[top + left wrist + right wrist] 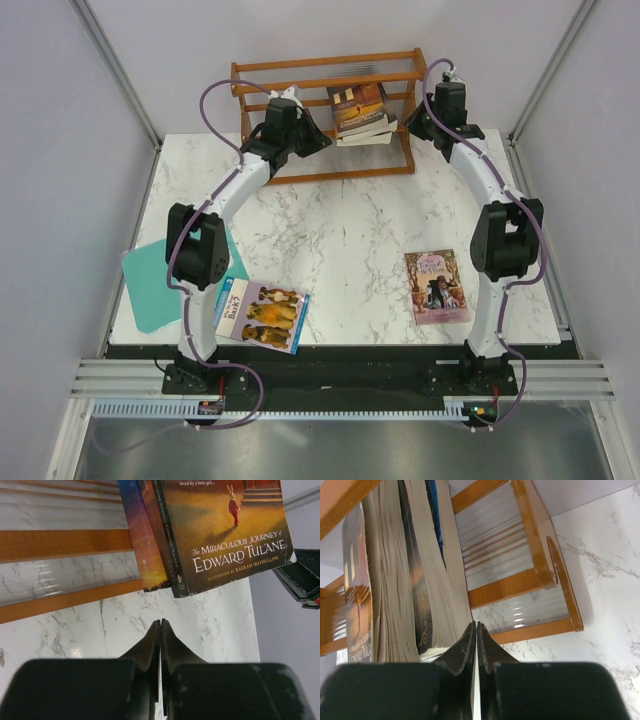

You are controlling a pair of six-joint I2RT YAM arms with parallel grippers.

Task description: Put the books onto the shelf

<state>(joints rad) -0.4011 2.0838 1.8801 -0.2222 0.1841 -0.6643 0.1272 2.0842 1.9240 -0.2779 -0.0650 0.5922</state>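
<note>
The shelf (325, 70) stands at the table's far edge with three books (360, 108) stacked flat in its right half, the brown-orange one on top. My left gripper (322, 142) is shut and empty just left of the stack; its wrist view shows the brown-orange cover (220, 535) and a blue spine (142, 540) above the shut gripper (161, 622). My right gripper (413, 122), also shut and empty, sits at the stack's right side, its tips (476, 625) close to the page edges (395, 590). The blue-white dog book (262, 314) and the pink book (437, 286) lie flat near the front.
A teal book overhangs the table's left edge beside the left arm. The shelf's wooden rails (520, 585) and end frame (560, 575) stand right of the stack. The right arm's black gripper (300, 577) shows at the left wrist view's right edge.
</note>
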